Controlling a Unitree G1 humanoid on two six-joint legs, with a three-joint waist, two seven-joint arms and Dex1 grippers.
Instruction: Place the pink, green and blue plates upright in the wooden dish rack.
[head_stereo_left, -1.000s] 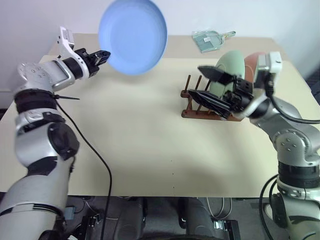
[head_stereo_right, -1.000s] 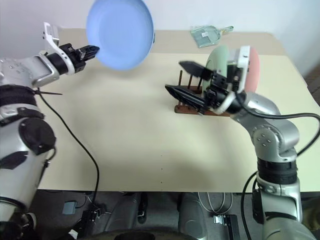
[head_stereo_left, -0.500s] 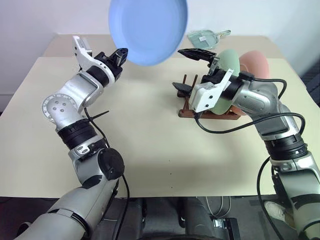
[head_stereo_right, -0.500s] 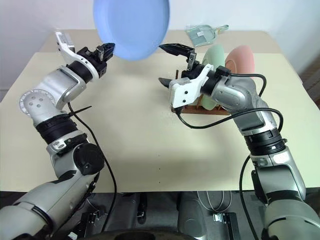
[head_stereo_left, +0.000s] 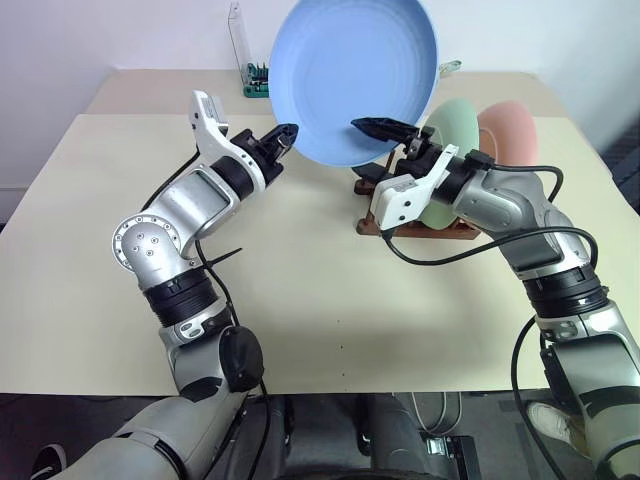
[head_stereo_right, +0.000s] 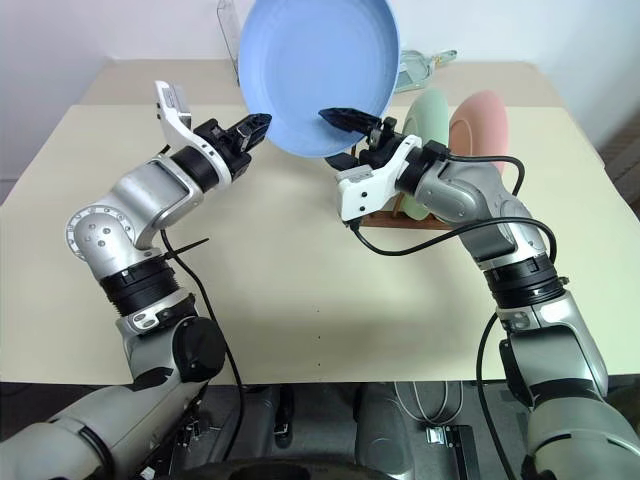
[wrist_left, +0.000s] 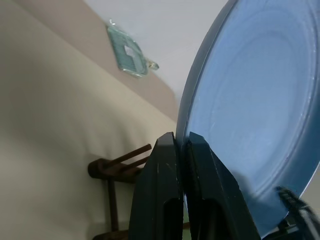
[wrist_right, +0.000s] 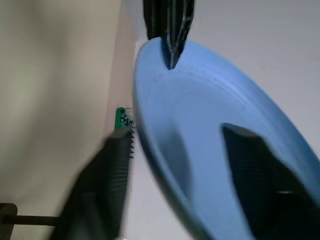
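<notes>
The plate (head_stereo_left: 355, 75) held up at the far middle is plain light blue. On the right, a pale green plate (head_stereo_left: 458, 125) and a salmon-pink plate (head_stereo_left: 512, 125) stand in the dark brown rack (head_stereo_left: 420, 225). The worktop (head_stereo_left: 300, 290) is pale cream.

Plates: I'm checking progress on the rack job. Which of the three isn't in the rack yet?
The blue plate. It is held in the air by the left gripper, while the green plate and pink plate stand upright in the rack.
</notes>
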